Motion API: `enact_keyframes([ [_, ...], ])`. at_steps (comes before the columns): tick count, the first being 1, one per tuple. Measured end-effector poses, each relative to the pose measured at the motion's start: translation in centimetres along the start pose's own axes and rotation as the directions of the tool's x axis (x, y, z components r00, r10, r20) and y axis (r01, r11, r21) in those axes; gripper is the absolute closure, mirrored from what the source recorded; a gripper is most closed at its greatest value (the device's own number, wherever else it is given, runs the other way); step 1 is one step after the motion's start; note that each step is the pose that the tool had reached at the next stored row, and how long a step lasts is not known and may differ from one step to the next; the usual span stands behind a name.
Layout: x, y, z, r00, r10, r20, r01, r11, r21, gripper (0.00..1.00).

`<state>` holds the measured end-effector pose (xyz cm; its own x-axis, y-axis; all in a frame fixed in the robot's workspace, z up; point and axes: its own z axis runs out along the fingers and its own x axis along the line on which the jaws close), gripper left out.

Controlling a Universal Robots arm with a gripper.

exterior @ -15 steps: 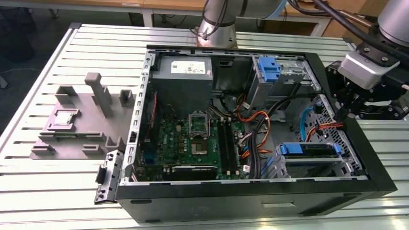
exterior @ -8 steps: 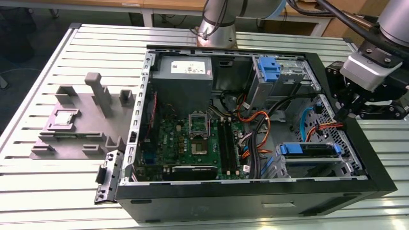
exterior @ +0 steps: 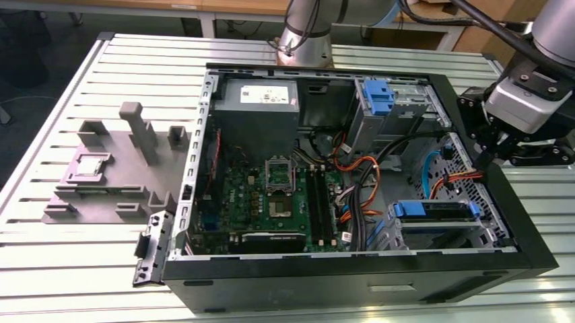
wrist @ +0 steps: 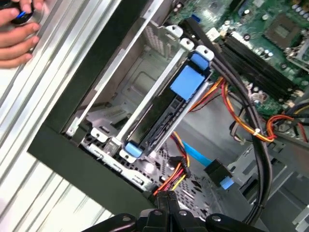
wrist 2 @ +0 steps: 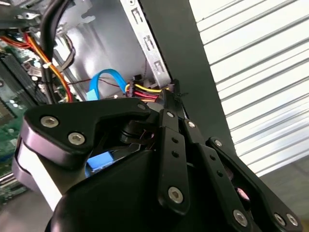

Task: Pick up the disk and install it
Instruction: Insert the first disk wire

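Disk: seated in the drive bay.
Handling: likely stiff, dense, shock-sensitive; grip the blue rails.
Hand: closed tight, empty, beside the case wall.

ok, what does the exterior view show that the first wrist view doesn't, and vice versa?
Exterior view: the grey fixture beside the case, the power supply, the arm's base. First wrist view: a hand outside the case. Both: the disk in its bay, the motherboard, the orange cables, the tool near that bay.
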<state>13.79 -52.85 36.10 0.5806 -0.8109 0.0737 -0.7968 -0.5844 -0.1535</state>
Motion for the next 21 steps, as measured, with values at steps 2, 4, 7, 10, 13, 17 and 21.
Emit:
enact_keyframes([
  [2,0.0,0.0,0.01,0.9999,-0.013,-0.0086,0.013,0.9999,0.0008,0.9],
  [4,0.0,0.0,0.0,0.9993,-0.033,-0.0157,0.033,0.9995,-0.0024,0.9],
  [7,0.0,0.0,0.01,0.9974,-0.065,-0.0309,0.065,0.9978,-0.0143,0.9],
  [10,0.0,0.01,0.03,0.9945,-0.096,-0.0424,0.095,0.9952,-0.0242,0.9],
  [13,-0.04,-0.02,0.03,0.9917,-0.121,-0.0449,0.119,0.9925,-0.0273,0.9],
  [17,-0.21,-0.1,0.08,0.9872,-0.154,-0.0403,0.153,0.9879,-0.0244,0.9],
  [21,-0.27,-0.11,0.14,0.9797,-0.197,-0.0367,0.197,0.9802,-0.0225,0.9],
])
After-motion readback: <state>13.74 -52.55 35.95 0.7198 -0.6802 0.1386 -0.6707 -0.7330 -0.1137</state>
